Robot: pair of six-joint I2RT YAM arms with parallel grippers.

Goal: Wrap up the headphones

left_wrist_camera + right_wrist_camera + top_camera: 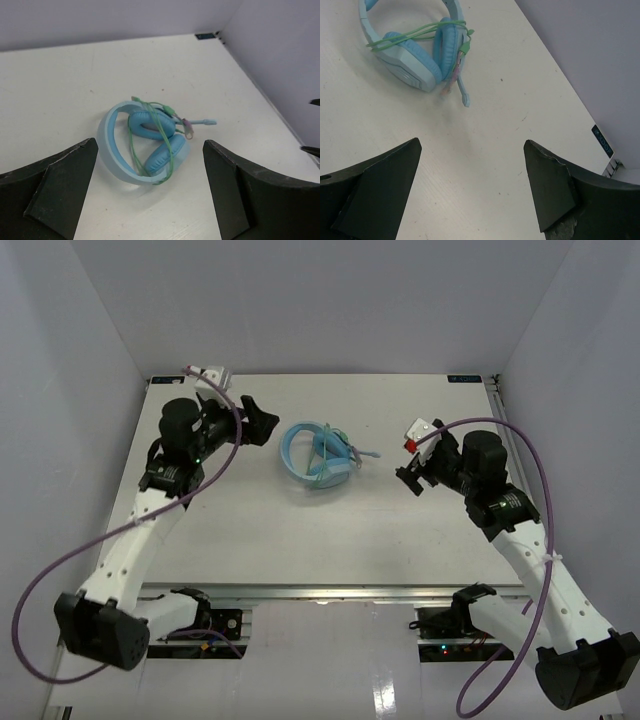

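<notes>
the headphones [320, 458] lay mid-table [300, 540] between the arms, cord [131, 145] looped across cups and band (wrapped already, i'd judge). the left gripper [258, 422] and right gripper [411, 480] both stood spread and empty, each near the headphones but apart from them, likely so the loops weren't tugged. the top view barely showed the cord; the left wrist view showed its green turns, and the right wrist view showed the plug end by a cup

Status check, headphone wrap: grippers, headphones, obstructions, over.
Left gripper open, empty, short of the headphones. Right gripper open, empty, clear of them. Cord looped around the earcups. Nothing in the way.
</notes>
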